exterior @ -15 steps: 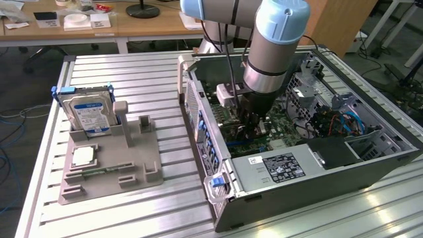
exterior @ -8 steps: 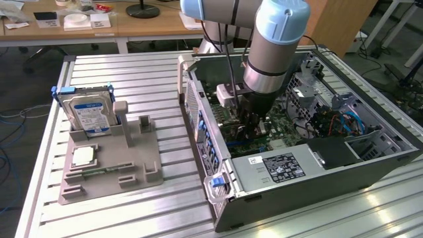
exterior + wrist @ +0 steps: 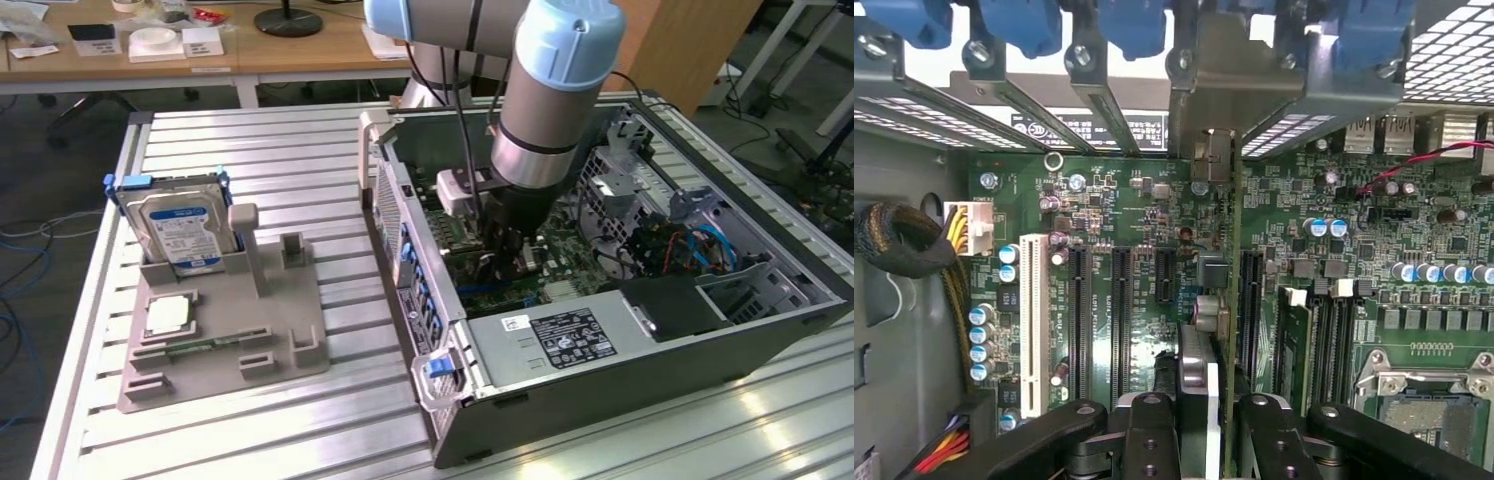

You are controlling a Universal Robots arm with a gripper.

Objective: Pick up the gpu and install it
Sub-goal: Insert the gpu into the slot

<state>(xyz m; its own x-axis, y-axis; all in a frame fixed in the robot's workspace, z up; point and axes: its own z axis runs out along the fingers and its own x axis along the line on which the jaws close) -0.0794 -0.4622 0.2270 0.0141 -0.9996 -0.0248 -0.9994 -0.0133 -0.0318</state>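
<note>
My gripper (image 3: pixel 511 243) reaches down into the open computer case (image 3: pixel 400 200), just above the green motherboard (image 3: pixel 567 265). In the wrist view the gpu (image 3: pixel 1220 300) appears edge-on as a thin dark green board with a silver metal bracket (image 3: pixel 1204 90) at its far end. My gripper (image 3: pixel 1199 415) is shut on it, with a black finger (image 3: pixel 1149 425) on one side and another on the opposite side. The card stands upright over the motherboard (image 3: pixel 1414 230), between the black expansion slots (image 3: pixel 1121 310) and the slot beside the memory sticks (image 3: pixel 1299 340). Whether its lower edge touches a slot is hidden.
On the slatted table (image 3: pixel 240 140), at the exterior view's left, a grey holder (image 3: pixel 267 335) carries a silver hard drive (image 3: pixel 180 225) and a small square CPU chip (image 3: pixel 167 315). Inside the case are blue slot latches (image 3: pixel 1129 20), a power supply (image 3: pixel 561 340) and cable bundles (image 3: pixel 899 240).
</note>
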